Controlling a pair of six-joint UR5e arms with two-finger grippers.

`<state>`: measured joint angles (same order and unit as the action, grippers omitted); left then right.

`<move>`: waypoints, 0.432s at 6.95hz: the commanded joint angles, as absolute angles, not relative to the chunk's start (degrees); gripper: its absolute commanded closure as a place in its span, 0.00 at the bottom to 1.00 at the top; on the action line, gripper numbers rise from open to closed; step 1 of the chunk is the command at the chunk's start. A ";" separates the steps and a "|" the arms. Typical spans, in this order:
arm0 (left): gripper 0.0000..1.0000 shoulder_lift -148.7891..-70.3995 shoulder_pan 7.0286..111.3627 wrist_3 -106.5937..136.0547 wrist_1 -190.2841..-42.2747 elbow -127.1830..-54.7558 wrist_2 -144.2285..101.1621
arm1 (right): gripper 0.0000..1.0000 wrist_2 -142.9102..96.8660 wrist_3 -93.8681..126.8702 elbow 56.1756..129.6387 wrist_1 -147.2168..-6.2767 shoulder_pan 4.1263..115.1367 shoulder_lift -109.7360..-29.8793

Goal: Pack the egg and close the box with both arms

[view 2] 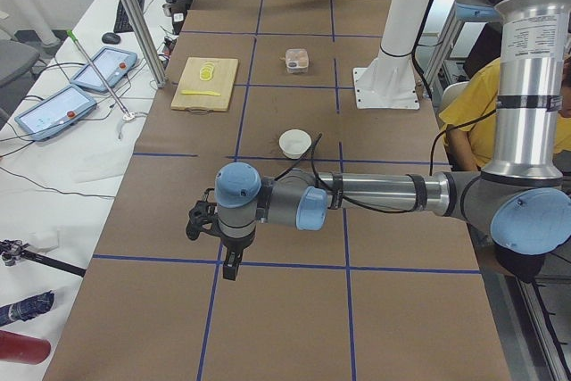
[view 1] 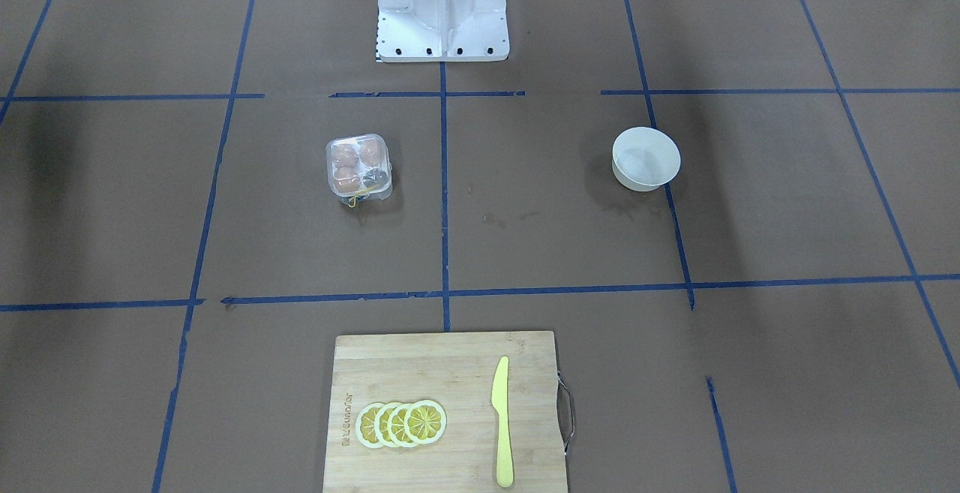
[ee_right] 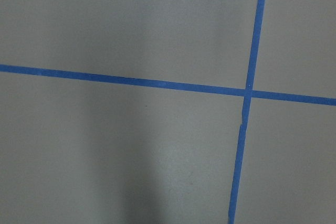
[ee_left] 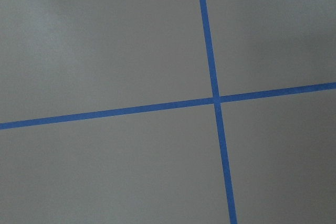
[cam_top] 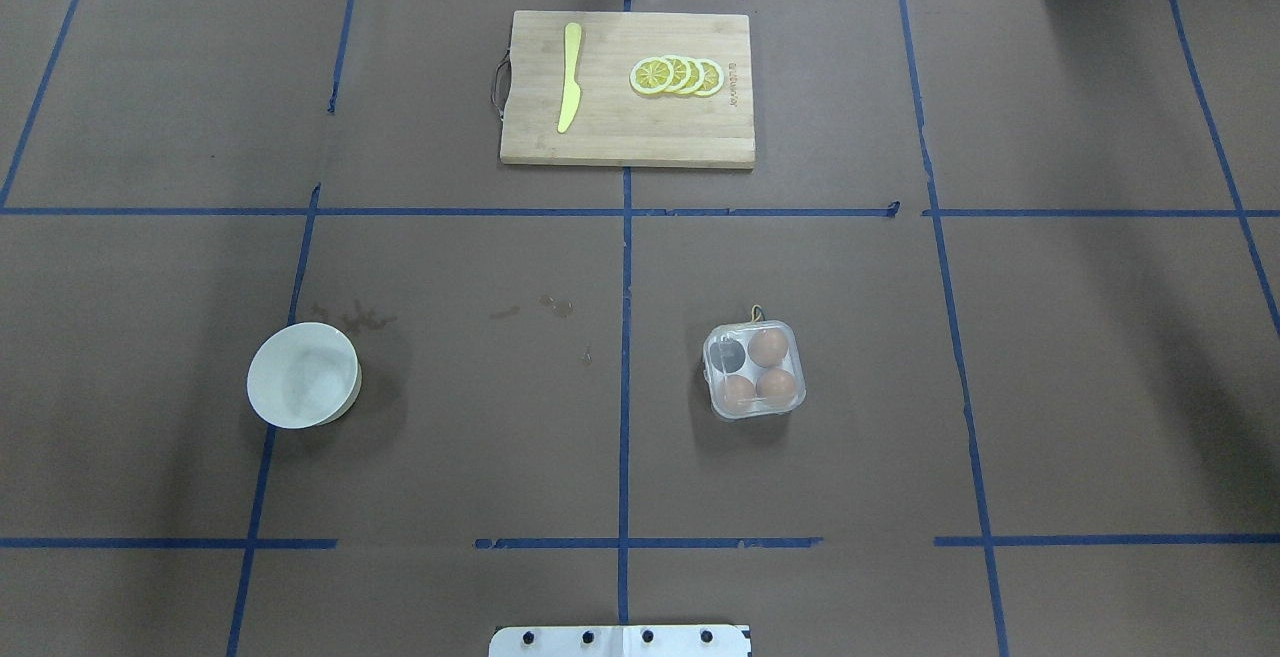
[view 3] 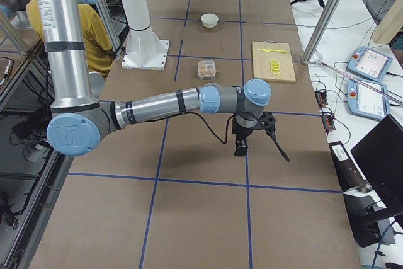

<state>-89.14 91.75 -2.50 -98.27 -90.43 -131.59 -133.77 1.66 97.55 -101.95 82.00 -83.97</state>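
Down at the near end in the left side view, the left claw (view 2: pixel 229 267) hangs fingers-down over the bench (view 2: pixel 294 327); the right claw (view 3: pixel 240 149) does the same in the right side view. Only those side views catch them, so open or closed, I cannot tell. The wrist cameras give just bench and crossing blue tape (ee_left: pixel 215 99). The overhead view picks out the box (cam_top: pixel 754 370) on the robot's right half, well apart from both claws. It is roughly square with no clear long axis, its yellow bit points away from the base, and three eggs (cam_top: pixel 769 345) sit inside.
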 commanded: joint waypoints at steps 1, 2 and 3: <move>0.00 -92.02 90.97 -2.98 -96.17 -87.71 -131.23 | 0.00 -134.21 2.02 97.38 -101.87 82.00 -83.76; 0.00 -92.54 90.62 -2.99 -95.98 -87.63 -131.66 | 0.00 -134.21 2.20 97.47 -101.52 82.00 -83.50; 0.00 -91.85 90.44 -2.90 -93.71 -89.45 -131.66 | 0.00 -134.30 2.28 97.56 -101.51 82.00 -82.89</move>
<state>-92.03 90.77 -2.91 -95.74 -88.18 -131.56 -134.21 2.12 97.48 -101.64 82.00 -83.50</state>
